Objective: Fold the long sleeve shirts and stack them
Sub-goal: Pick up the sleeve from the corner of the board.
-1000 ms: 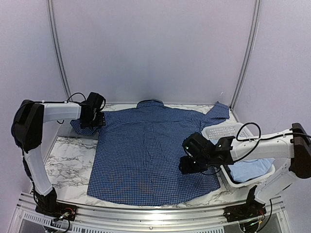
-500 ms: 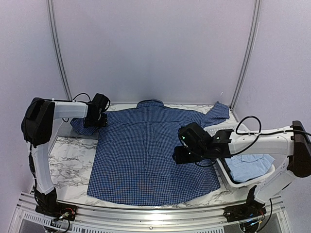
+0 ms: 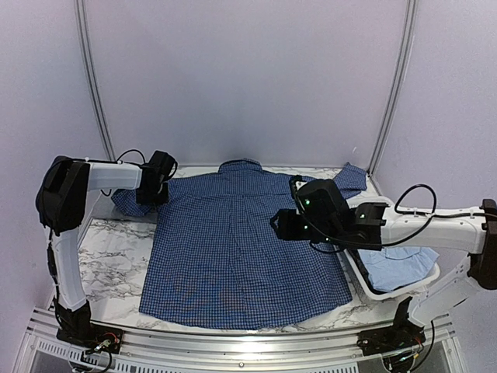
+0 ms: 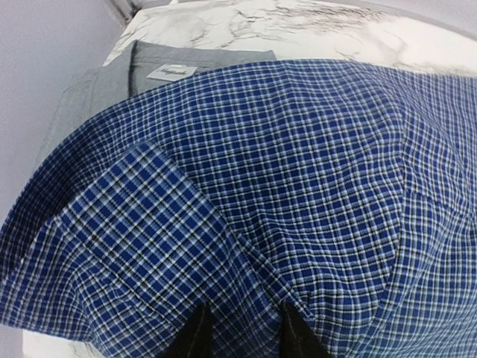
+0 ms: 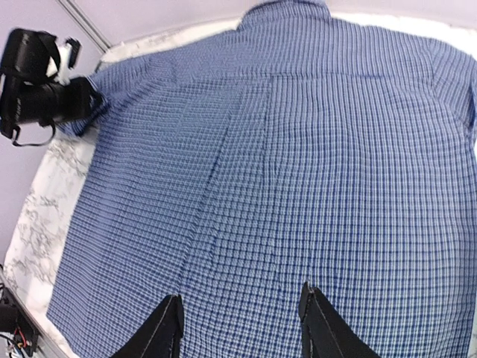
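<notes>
Dark blue checked shirt (image 3: 233, 241) lay spread mid-table.
At ten o'clock the left gripper (image 4: 244, 332) pinched its sleeve, jaws narrow; the right gripper (image 5: 240, 328) hovered parted and empty over its three o'clock side; at four o'clock a white basket (image 3: 365, 289) held a light blue shirt (image 3: 400, 268).

White label (image 4: 171, 71) on grey shirt (image 4: 104, 82), print illegible

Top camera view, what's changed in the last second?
The right gripper swung from beside the white plastic basket forward and left over the dark blue checked shirt, jaws open. The left gripper edged right at the sleeve. Shirt and basket stayed put.
</notes>
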`<state>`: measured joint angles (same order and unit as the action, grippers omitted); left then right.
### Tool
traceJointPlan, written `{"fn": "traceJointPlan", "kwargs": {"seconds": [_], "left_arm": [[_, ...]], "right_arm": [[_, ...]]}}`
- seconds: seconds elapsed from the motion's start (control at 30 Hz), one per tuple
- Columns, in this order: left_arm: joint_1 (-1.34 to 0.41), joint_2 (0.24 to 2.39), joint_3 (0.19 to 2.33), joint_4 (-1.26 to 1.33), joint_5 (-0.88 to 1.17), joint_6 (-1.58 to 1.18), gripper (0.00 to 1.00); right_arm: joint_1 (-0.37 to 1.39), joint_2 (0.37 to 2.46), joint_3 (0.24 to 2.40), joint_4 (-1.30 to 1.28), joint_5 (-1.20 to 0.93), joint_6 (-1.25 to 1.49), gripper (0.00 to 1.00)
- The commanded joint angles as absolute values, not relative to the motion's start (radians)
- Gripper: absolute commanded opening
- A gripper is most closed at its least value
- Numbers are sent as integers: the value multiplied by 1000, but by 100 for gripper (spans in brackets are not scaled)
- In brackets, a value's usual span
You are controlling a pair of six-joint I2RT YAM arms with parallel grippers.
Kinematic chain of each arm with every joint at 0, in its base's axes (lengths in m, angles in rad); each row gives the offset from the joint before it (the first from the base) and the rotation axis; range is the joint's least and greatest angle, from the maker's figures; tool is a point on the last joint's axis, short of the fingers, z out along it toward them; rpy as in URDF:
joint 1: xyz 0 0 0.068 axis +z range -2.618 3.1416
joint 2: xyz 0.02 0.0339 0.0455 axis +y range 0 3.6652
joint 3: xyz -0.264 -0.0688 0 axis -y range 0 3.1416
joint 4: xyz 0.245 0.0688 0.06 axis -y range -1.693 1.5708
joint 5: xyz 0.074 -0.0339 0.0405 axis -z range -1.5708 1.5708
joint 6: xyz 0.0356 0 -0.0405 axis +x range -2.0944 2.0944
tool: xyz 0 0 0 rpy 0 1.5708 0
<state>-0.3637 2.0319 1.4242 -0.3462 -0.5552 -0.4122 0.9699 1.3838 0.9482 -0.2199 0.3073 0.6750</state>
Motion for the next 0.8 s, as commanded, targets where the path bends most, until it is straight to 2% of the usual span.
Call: {"fn": "traceJointPlan", "kwargs": {"seconds": [0.0, 0.13, 0.17, 0.37, 0.47, 0.77], "left_arm": [[-362, 2015, 1448, -377, -583, -409, 21], [-363, 1969, 1446, -379, -565, -404, 2], [-363, 1953, 1444, -379, -553, -400, 0], [-373, 1834, 1411, -376, -427, -384, 0], [-378, 1761, 1379, -367, -346, -384, 0], [-426, 1565, 1267, -297, 9, -349, 0]], "right_arm": [[961, 1370, 1003, -130, 340, 602, 49], [960, 1381, 1021, -89, 345, 578, 49], [956, 1387, 1027, -81, 338, 573, 49], [908, 1461, 1097, -66, 217, 546, 49], [864, 1491, 1097, -17, 104, 546, 45], [780, 1604, 1144, 52, -114, 551, 45]]}}
